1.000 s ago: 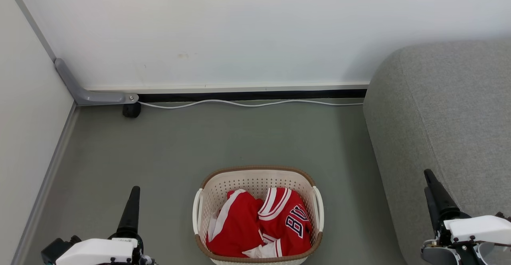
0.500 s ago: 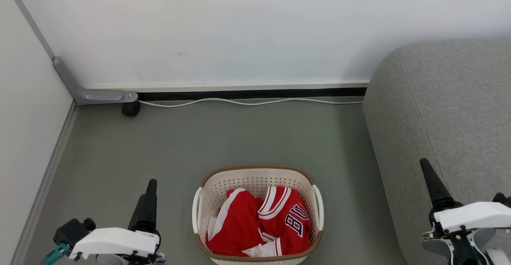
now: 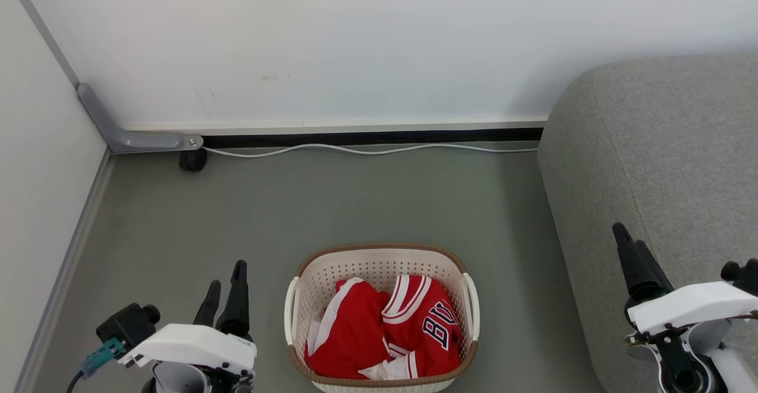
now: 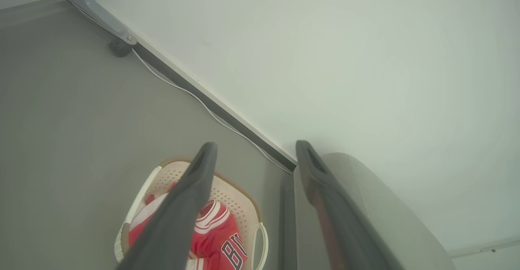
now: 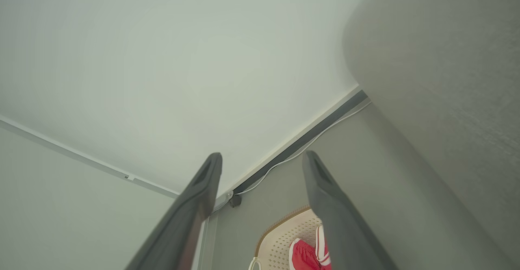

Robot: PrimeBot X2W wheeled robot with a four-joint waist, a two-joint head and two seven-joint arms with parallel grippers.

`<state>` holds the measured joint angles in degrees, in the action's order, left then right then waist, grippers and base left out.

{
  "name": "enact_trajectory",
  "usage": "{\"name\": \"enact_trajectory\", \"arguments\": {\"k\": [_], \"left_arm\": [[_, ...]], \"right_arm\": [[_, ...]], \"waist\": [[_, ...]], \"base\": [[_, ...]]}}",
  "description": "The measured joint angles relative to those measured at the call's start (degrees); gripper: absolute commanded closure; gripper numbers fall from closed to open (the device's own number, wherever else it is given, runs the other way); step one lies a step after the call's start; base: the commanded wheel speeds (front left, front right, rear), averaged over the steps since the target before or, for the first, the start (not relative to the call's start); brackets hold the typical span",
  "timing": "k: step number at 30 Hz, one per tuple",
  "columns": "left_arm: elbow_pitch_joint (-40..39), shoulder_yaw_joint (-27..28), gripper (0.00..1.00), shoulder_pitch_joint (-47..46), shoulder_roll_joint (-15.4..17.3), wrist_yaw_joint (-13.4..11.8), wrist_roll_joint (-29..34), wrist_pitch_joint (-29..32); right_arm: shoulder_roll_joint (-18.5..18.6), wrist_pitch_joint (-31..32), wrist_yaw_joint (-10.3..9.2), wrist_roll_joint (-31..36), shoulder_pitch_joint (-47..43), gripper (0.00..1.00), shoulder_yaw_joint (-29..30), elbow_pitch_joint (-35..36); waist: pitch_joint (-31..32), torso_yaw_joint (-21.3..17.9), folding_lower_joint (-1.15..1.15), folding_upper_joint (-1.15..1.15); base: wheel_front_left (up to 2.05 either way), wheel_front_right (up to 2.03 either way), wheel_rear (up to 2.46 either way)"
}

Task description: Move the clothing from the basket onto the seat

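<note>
Head view: basket (image 3: 382, 247) stands on the grey-green floor (image 3: 355, 203), well out from the floor's back edge and roughly midway between the left-wall edge and the seat (image 3: 669, 162). It has cream perforated walls, a brown woven-look rim and a white handle on each side.

Clothing (image 3: 355, 340) lies crumpled inside the basket, below the rim: red fabric with white trim and stripes. The piece on the basket's right side carries navy block letters outlined in white. "BU" reads clearly; whatever follows is lost in a fold.

Seat: light-grey upholstery, rounded edge. It takes up the floor's right side and runs to the back wall (image 3: 355, 44).

Left hand (image 3: 227, 274): high over the floor, left of the basket and well above it, not touching. Fingers spread, nothing between them. Left wrist view shows the same gap, with the basket and the clothing partly behind one finger.

Right hand (image 3: 622, 233): in front of the seat's rounded side, right of the basket and well apart from it. Fingers overlap in head view; right wrist view shows them spread, holding nothing.

White cable (image 3: 367, 150) runs along the floor's back edge. Black caster (image 3: 192, 160) sits under a grey bracket (image 3: 136, 141) near the back-left corner.
</note>
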<state>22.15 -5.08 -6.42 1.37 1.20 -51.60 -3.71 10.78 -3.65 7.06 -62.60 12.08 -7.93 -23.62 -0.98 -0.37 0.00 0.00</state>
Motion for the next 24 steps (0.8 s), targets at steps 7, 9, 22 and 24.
{"name": "enact_trajectory", "arguments": {"k": [7,9,22,24], "left_arm": [[0.9,0.0,0.0,-1.1,0.1,-1.6,4.6,-1.1],[1.1,0.0,0.0,-1.4,0.1,-1.9,6.2,-1.6],[2.3,-1.1,0.0,-2.7,0.1,-4.6,15.6,-3.6],[2.5,-1.4,0.0,-3.2,0.1,-5.1,17.1,-4.0]], "right_arm": [[0.6,-1.3,0.0,3.9,1.2,0.0,-0.9,-1.5],[0.9,-1.5,0.0,5.2,1.8,0.0,-1.4,-1.7],[2.7,-3.5,0.01,11.3,4.4,0.0,-4.0,-3.4],[3.1,-4.0,0.01,12.5,4.9,0.0,-4.4,-3.5]], "waist": [[-0.1,0.0,0.0,0.0],[-0.1,0.0,0.0,0.0],[-0.3,-0.1,0.0,0.0],[-0.3,-0.1,0.0,0.0]], "base": [[0.0,0.0,0.0],[0.0,0.0,0.0],[0.0,0.0,0.0],[0.0,0.0,0.0]]}}
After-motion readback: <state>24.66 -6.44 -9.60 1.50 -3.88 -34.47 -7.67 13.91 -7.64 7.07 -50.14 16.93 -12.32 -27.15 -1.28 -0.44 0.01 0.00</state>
